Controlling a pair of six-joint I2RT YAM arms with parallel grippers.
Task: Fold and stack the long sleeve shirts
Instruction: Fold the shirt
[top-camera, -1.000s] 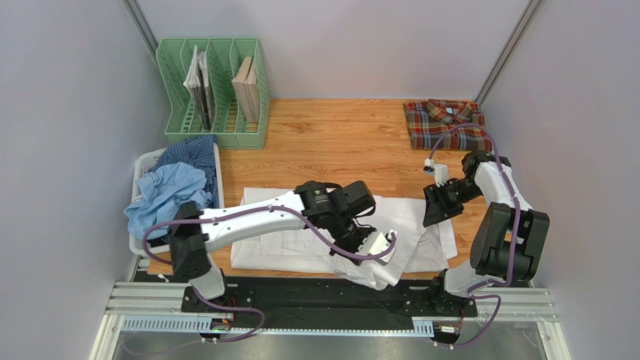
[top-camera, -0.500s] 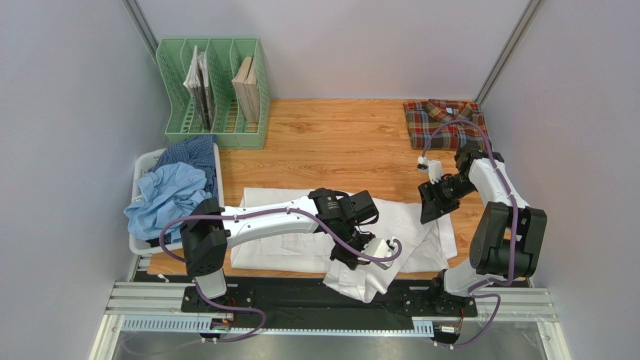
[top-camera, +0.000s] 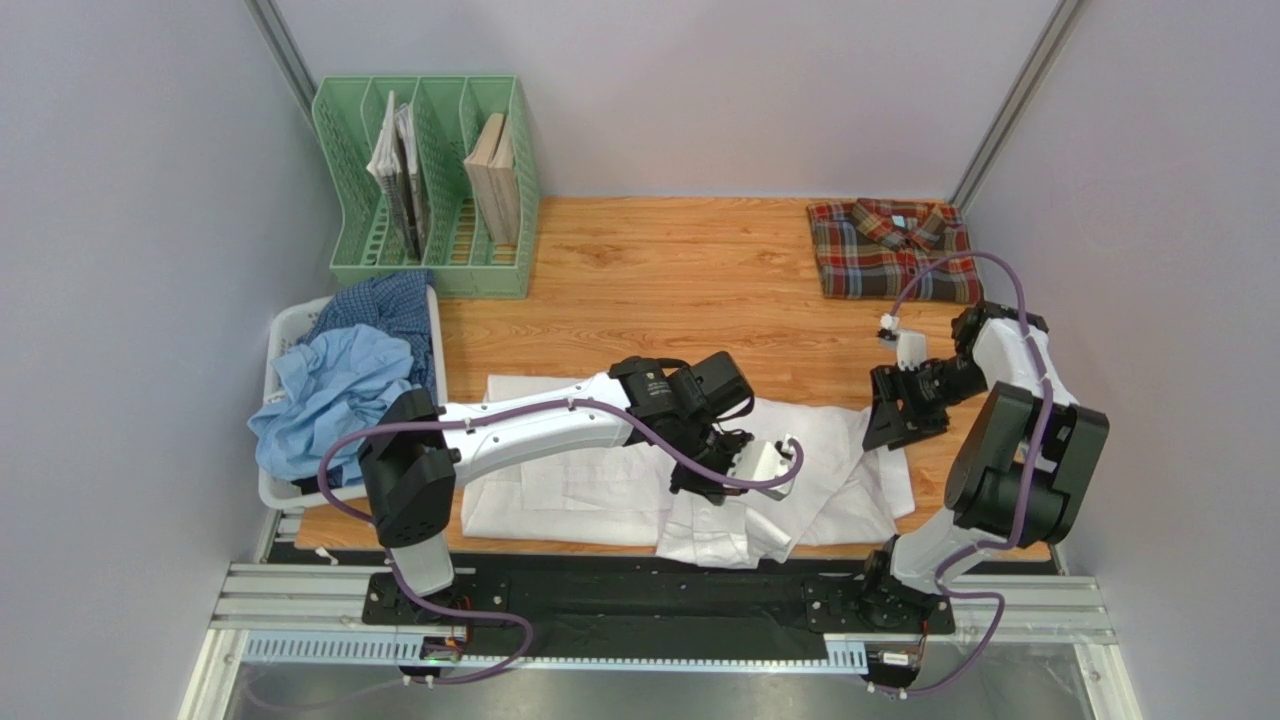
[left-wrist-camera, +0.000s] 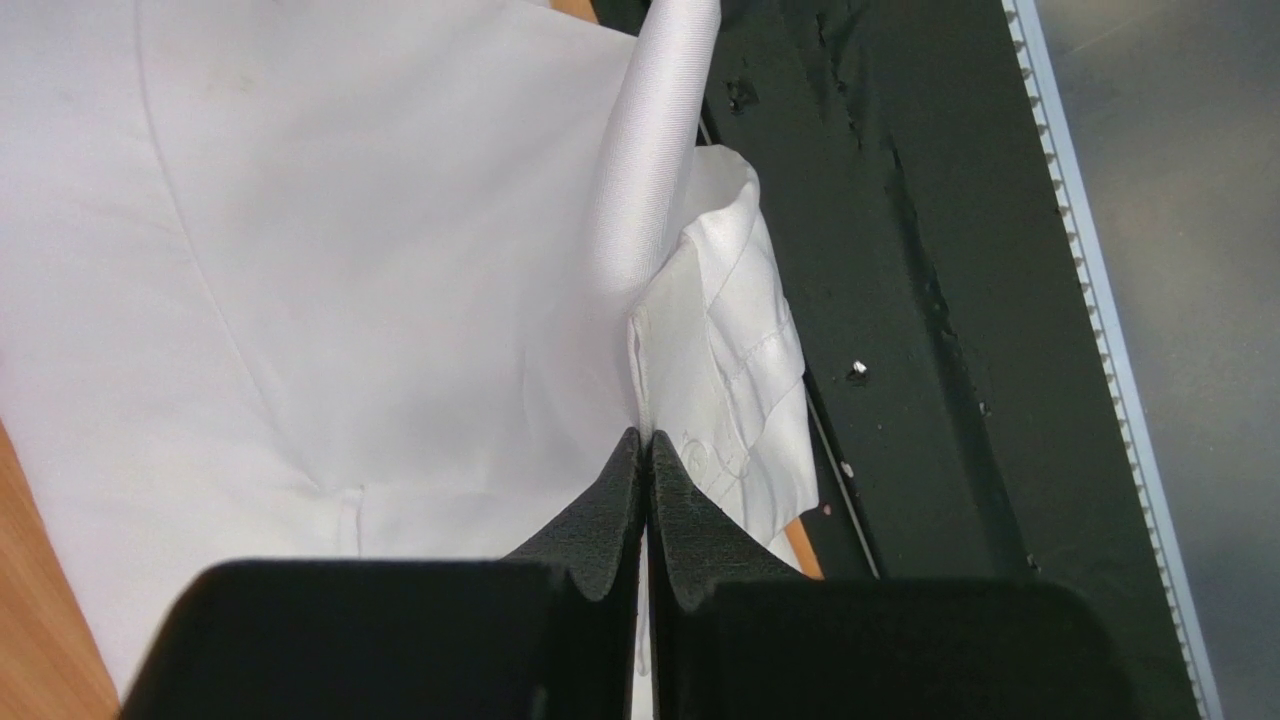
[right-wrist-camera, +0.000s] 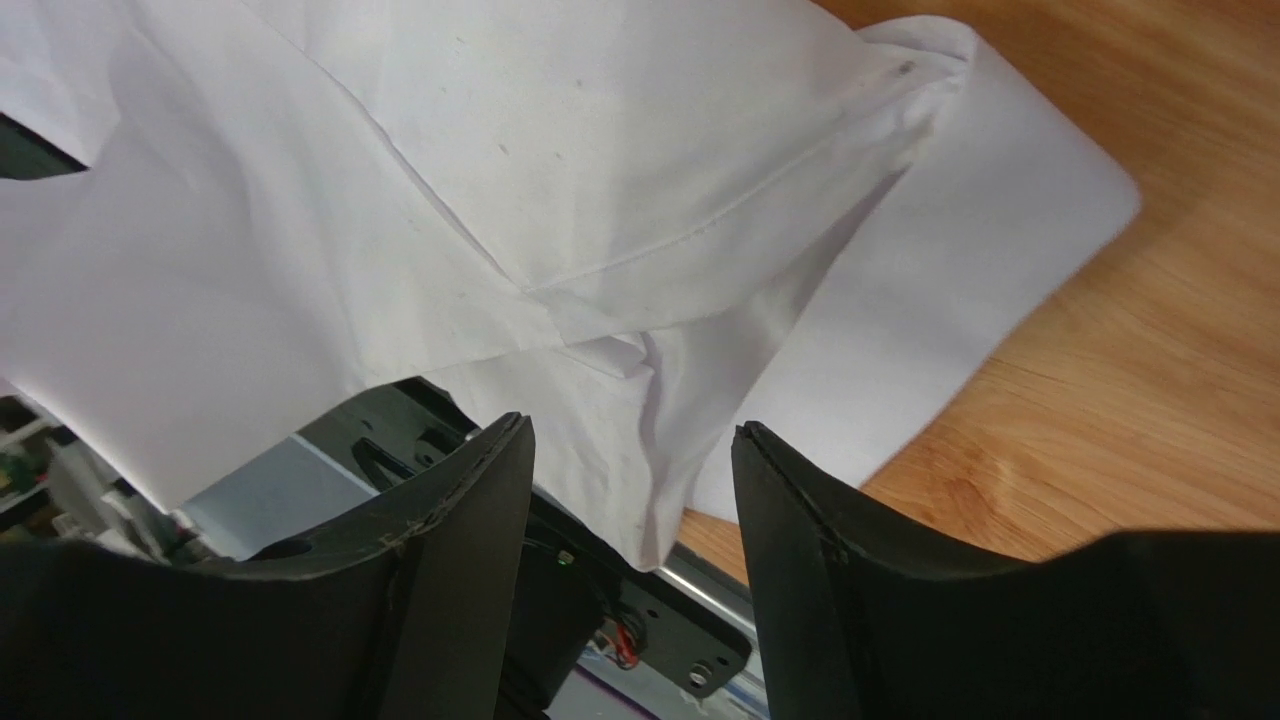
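Note:
The white shirt (top-camera: 571, 488) lies spread along the table's near edge. My left gripper (top-camera: 718, 483) reaches across it and is shut on its sleeve near the cuff (left-wrist-camera: 721, 375). In the left wrist view the gripper (left-wrist-camera: 646, 440) pinches the cloth, and the sleeve (left-wrist-camera: 661, 150) loops up beyond it. My right gripper (top-camera: 887, 423) is open and empty just above the shirt's right edge. In the right wrist view the gripper (right-wrist-camera: 631, 443) hangs over the white shirt's (right-wrist-camera: 451, 195) folds. The plaid shirt (top-camera: 891, 249) lies folded at the back right. The blue shirts (top-camera: 338, 383) are heaped at the left.
A white basket (top-camera: 296, 323) holds the blue shirts at the table's left edge. A green file rack (top-camera: 428, 180) with papers stands at the back left. The black base rail (top-camera: 601, 593) runs along the near edge. Bare wood table (top-camera: 676, 285) lies behind the white shirt.
My left gripper has drawn the sleeve back from over the near rail onto the shirt, moving slightly away. My right gripper has shifted a little to the right, still open.

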